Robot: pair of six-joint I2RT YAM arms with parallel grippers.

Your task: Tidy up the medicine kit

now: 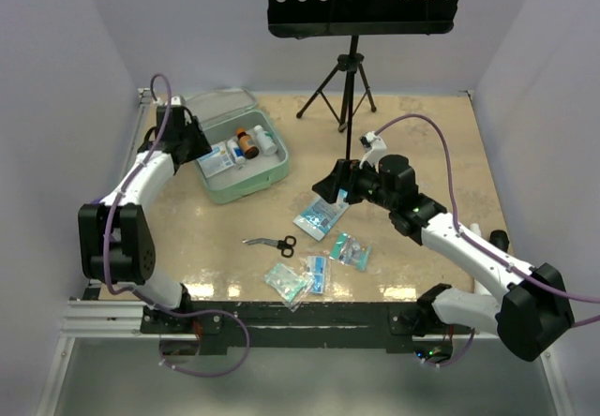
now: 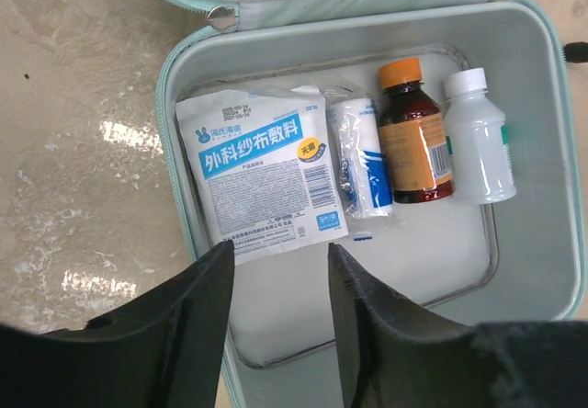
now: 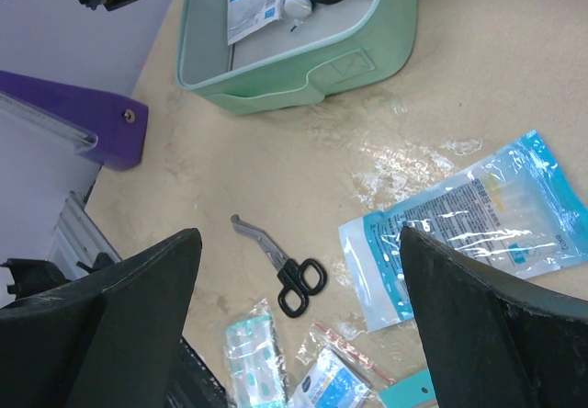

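Note:
The mint-green medicine kit (image 1: 246, 187) lies open at the back left of the table. Inside it are a white gauze pack (image 2: 262, 174), a bandage roll (image 2: 360, 160), a brown bottle with an orange cap (image 2: 413, 141) and a white bottle (image 2: 478, 137). My left gripper (image 1: 192, 144) hovers open over the kit's (image 2: 175, 197) near side, nothing between its fingers; the gauze pack lies just past the fingertips (image 2: 220, 270). My right gripper (image 1: 330, 186) hangs wide open and empty above the table, over black-handled scissors (image 3: 285, 270) and a large blue-white pouch (image 3: 478, 224).
Several small clear packets (image 1: 286, 283) (image 1: 352, 249) lie near the front edge, right of the scissors (image 1: 272, 243). A music stand's tripod (image 1: 349, 88) stands at the back centre. A purple holder (image 3: 73, 123) sits left of the kit (image 3: 303, 82).

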